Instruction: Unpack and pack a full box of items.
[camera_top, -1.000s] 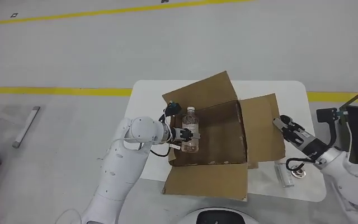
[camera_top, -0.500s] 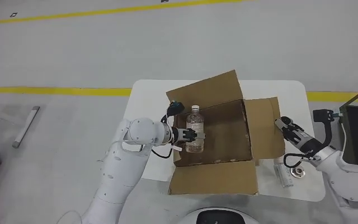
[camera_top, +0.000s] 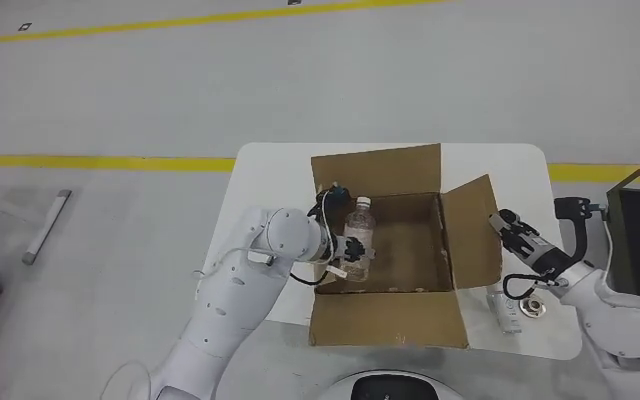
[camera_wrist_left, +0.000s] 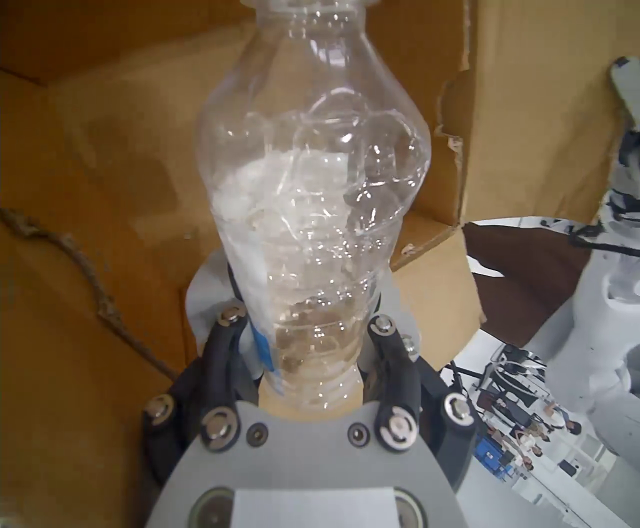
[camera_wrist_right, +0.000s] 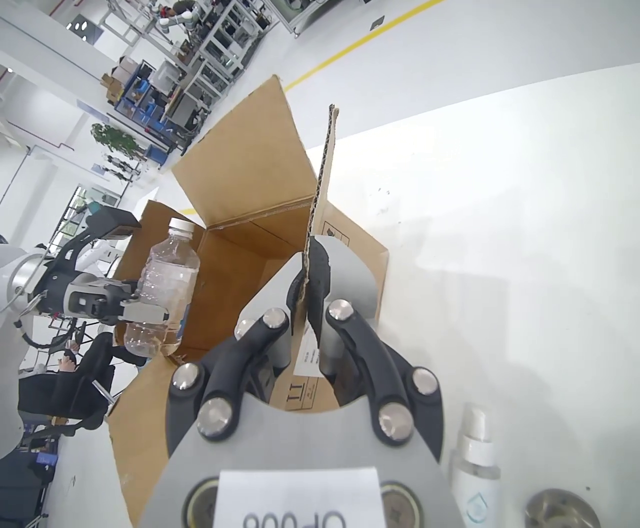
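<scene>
- Left gripper (camera_top: 346, 252): closed on the lower body of the clear bottle (camera_top: 358, 238), one finger on either side, as the left wrist view shows (camera_wrist_left: 305, 325).
- Bottle (camera_wrist_left: 310, 200): white-capped and held nearly upright over the left side of the open cardboard box (camera_top: 400, 255). A second ago it was farther left, and it has travelled rightward with the arm.
- Right gripper (camera_wrist_right: 306, 282): pinched shut on the edge of the box's right flap (camera_wrist_right: 325, 165). This flap (camera_top: 472, 228), earlier splayed outward, now stands steeper.
- Box: formerly skewed on the white table (camera_top: 265, 175), it now sits squarer to the table edge and farther right. Its far flap (camera_top: 378, 172) is more erect.
- Spray bottle (camera_top: 508, 311) and a round metal piece (camera_top: 531, 308): on the table just right of the box, unmoved.
</scene>
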